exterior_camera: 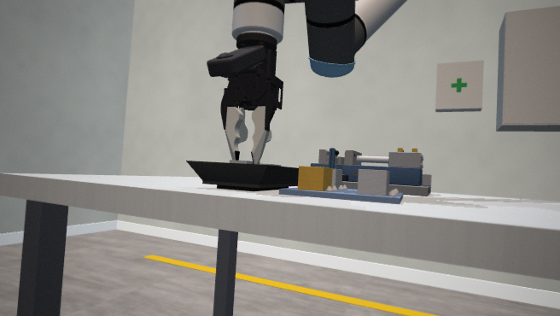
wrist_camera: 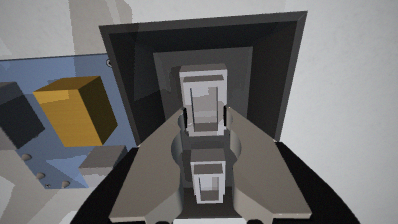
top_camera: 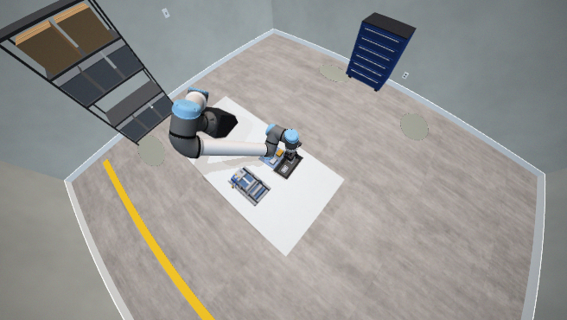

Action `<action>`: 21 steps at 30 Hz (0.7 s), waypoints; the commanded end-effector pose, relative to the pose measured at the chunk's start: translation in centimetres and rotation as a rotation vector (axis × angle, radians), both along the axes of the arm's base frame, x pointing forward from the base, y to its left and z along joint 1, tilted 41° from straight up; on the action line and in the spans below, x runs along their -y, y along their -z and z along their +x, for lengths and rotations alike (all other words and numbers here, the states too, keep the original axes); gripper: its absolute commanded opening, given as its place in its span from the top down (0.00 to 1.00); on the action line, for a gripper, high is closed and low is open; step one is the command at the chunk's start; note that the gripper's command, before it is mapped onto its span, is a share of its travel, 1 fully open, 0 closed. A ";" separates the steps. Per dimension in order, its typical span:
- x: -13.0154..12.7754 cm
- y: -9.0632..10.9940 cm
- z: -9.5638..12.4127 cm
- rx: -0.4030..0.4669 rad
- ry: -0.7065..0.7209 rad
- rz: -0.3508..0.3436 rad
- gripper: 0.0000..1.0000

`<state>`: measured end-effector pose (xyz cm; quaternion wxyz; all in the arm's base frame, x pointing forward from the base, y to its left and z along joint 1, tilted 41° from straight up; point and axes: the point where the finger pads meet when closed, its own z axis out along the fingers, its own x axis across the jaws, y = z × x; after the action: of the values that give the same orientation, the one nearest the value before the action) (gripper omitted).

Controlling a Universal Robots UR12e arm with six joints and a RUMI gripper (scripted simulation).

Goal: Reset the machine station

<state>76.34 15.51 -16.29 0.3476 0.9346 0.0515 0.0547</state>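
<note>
My gripper (exterior_camera: 245,159) hangs straight down over the black outfeed tray (exterior_camera: 243,175) with its fingertips at the tray's rim. It is shut on a gray finished part (wrist_camera: 204,102), held level with the pocket facing up. In the wrist view the part sits over the middle of the tray floor (wrist_camera: 200,65), between my fingertips. I cannot tell whether the part touches the floor. A yellow brass blank (exterior_camera: 315,178) and a gray blank (exterior_camera: 373,181) stand on the blue infeed plate (exterior_camera: 341,194) beside the tray. The vise (exterior_camera: 376,166) stands behind the plate.
In the wrist view the infeed plate (wrist_camera: 50,90) lies just left of the tray, with the brass blank (wrist_camera: 75,110) and short pins close to the tray wall. In the overhead view the vise (top_camera: 251,185) lies apart from the tray (top_camera: 287,166) on the white table.
</note>
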 end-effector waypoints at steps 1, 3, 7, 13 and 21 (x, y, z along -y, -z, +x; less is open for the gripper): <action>-0.1 -0.1 0.0 0.001 -0.001 0.000 1.00; -0.1 -0.1 0.0 0.001 -0.001 0.000 1.00; -0.1 -0.1 0.0 0.001 -0.001 0.000 1.00; -0.1 -0.1 0.0 0.001 -0.001 0.000 1.00; -0.1 -0.1 0.0 0.001 -0.001 0.000 0.60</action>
<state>76.34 15.51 -16.29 0.3476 0.9346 0.0515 0.0548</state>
